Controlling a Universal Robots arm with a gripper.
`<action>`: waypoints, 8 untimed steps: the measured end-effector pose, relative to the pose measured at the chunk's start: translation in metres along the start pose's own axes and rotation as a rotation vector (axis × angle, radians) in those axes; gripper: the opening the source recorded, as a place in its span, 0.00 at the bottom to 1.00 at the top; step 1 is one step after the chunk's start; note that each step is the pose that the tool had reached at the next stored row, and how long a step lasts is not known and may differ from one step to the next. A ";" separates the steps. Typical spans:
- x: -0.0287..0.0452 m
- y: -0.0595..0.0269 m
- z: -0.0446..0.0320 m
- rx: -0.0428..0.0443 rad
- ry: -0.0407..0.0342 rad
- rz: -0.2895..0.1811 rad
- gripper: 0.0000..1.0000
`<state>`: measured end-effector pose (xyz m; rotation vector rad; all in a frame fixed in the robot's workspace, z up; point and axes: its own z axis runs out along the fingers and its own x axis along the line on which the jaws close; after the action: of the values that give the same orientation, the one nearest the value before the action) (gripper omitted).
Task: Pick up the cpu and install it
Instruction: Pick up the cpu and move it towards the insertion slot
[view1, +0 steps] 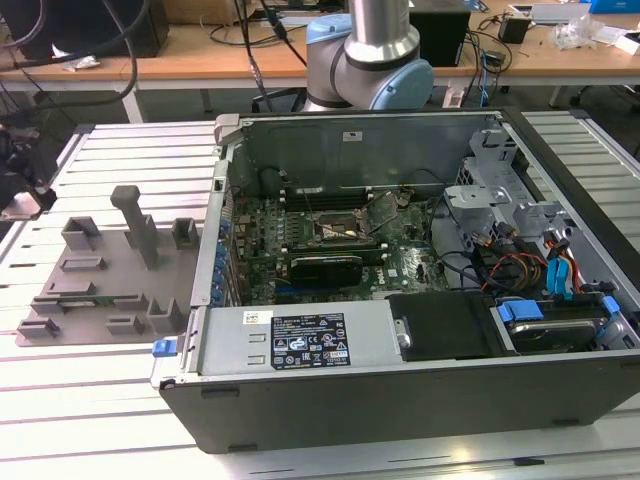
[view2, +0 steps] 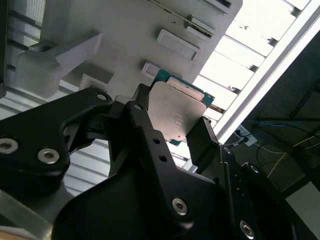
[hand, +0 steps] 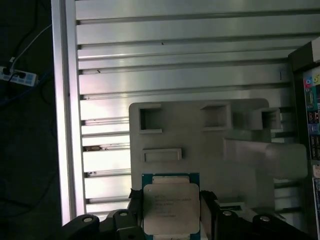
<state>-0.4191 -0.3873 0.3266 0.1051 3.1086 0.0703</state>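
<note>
Two black fingers (hand: 207, 200) of the tool (hand: 171, 196) are closed on opposite side edges of the cpu (hand: 170, 212) and carry it. Likely reason for the edge grip: it keeps the lid and the underside free of contact.

The cpu lies flat, metal lid facing the wrist, green rim showing around it. It is near-square with no real long axis, its sides parallel to the tray's edges in the first wrist view.

Beneath it is the grey moulded tray (hand: 200, 145), at the edge nearest the tool.

The tray rests on the slatted worktop (hand: 175, 50), toward its edge on the exterior view's left.

Farther along is the open computer case (view1: 400, 410), with the black socket (view1: 335, 228) on its board.
</note>
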 end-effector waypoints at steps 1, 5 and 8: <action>-0.0001 0.0002 -0.0033 -0.0001 -0.0001 0.000 0.55; -0.0003 0.0007 -0.0116 0.0000 0.0000 0.000 0.55; -0.0006 0.0013 -0.0208 0.0000 0.0000 0.000 0.55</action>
<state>-0.4191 -0.3869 0.3474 0.1051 3.1086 0.0703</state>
